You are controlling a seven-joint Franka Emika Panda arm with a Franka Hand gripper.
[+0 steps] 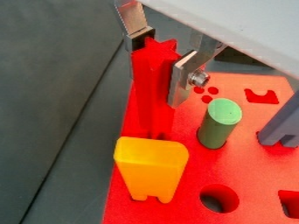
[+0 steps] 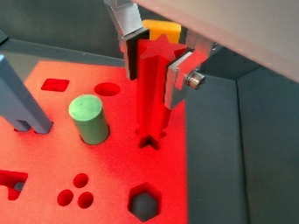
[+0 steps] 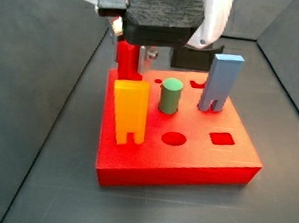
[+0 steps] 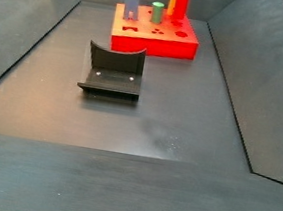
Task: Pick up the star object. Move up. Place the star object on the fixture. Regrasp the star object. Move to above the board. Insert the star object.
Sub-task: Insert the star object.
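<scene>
Red star object (image 2: 153, 96) is held upright over its hole on the board (image 2: 198, 188), at three o'clock of the green cylinder (image 2: 87, 120). The gripper (image 2: 156, 52) fingers clamp its top; likely only lowering and release remain.

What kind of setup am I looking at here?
Likely a lab peg-insertion test cell: a dark walled bin, a red board with shaped holes and pegs, the fixture, and the end effector gripping the star object above the board.
</scene>
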